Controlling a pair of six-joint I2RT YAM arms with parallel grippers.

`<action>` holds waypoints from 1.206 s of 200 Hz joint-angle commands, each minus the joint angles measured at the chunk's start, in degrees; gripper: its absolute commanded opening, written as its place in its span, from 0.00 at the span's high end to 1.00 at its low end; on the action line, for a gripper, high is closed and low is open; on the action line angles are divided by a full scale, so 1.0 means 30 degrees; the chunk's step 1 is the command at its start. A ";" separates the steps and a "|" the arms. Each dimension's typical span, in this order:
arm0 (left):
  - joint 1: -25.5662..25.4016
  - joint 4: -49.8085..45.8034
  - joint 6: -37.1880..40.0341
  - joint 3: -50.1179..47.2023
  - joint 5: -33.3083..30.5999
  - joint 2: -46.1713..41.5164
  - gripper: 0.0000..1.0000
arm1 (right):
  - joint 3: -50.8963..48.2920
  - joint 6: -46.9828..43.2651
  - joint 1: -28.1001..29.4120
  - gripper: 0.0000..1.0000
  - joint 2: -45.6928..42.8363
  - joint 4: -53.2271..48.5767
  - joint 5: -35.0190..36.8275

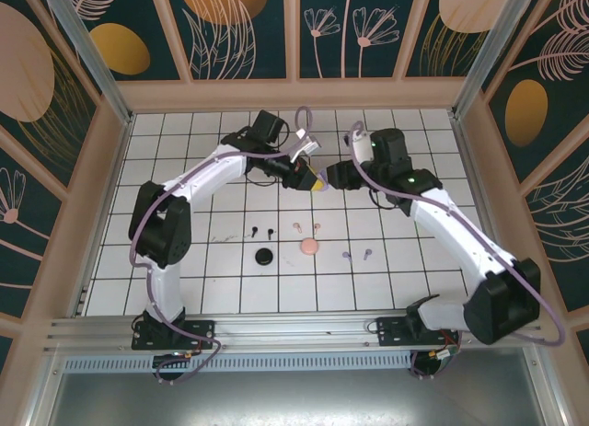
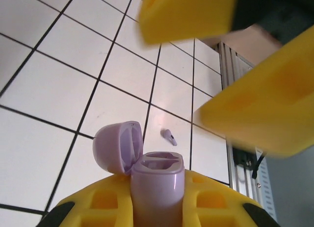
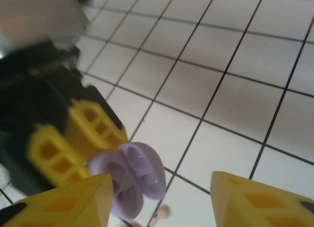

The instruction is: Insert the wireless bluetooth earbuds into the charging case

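Observation:
My left gripper point(image 1: 316, 180) point(image 2: 157, 200) is shut on the lilac charging case point(image 2: 157, 180) point(image 3: 131, 184), held above the floor with its lid point(image 2: 117, 146) flipped open and both wells empty. My right gripper point(image 1: 330, 178) point(image 3: 162, 202) faces it, open; its yellow fingers point(image 2: 186, 13) loom close over the case. The case sits just inside the right gripper's left finger point(image 3: 66, 205). On the tiles lie the earbuds: a black pair point(image 1: 254, 230), a pink pair point(image 1: 296, 226) and a lilac pair point(image 1: 346, 256). One lilac earbud point(image 2: 169, 136) and one pink earbud point(image 3: 161, 214) show below the case.
A black disc point(image 1: 264, 256) and a pink disc point(image 1: 309, 247) lie on the white tiled floor point(image 1: 212, 279) among the earbuds. Wooden walls point(image 1: 110, 168) enclose the floor and a metal rail point(image 1: 294, 320) runs along the near edge.

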 commanded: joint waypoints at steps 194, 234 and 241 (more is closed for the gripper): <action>0.0319 3.1690 -0.9174 -1.6869 -0.8738 -0.9509 1.00 | -0.7230 0.9057 0.6851 0.51 0.0325 -0.4416 0.6475; -0.0178 3.1595 -0.8375 -1.6703 -0.8540 -0.9606 1.00 | -0.6603 0.8543 0.6850 0.53 0.1897 -0.4531 0.6974; -0.0239 3.1500 -0.8289 -1.6642 -0.8573 -0.9578 1.00 | -0.6515 0.8497 0.6841 0.54 0.2148 -0.4559 0.7128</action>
